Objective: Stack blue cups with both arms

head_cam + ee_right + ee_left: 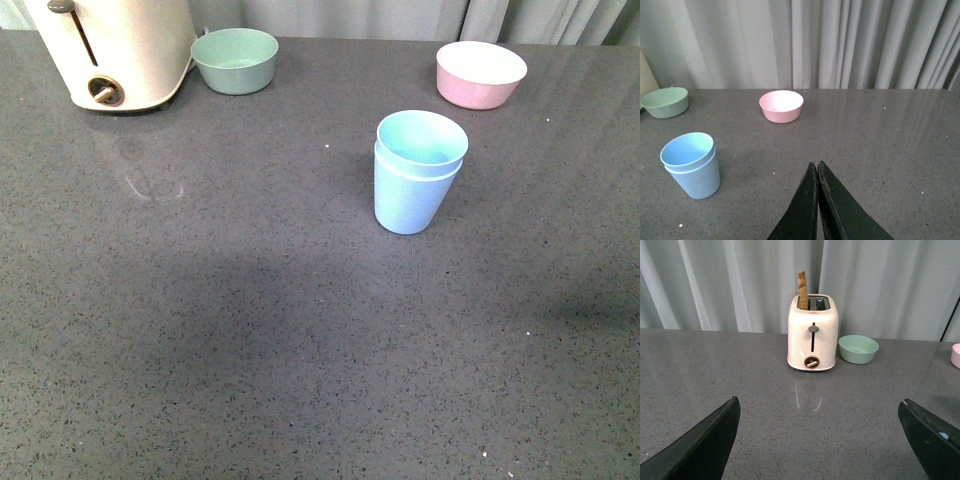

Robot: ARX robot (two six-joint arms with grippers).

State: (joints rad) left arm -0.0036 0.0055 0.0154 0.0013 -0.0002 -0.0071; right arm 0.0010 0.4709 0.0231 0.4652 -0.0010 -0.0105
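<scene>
The two blue cups (417, 172) stand nested, one inside the other, upright on the grey table right of centre. They also show in the right wrist view (691, 164). Neither arm shows in the front view. My left gripper (820, 412) is open and empty, its dark fingers (710, 442) wide apart above bare table, facing the toaster; the cups are out of that view. My right gripper (816, 167) is shut and empty, its tips pressed together, well apart from the stacked cups.
A cream toaster (110, 50) with a slice in it (803, 290) stands at the back left. A green bowl (235, 60) sits beside it. A pink bowl (481, 74) sits at the back right. Grey curtains hang behind the table.
</scene>
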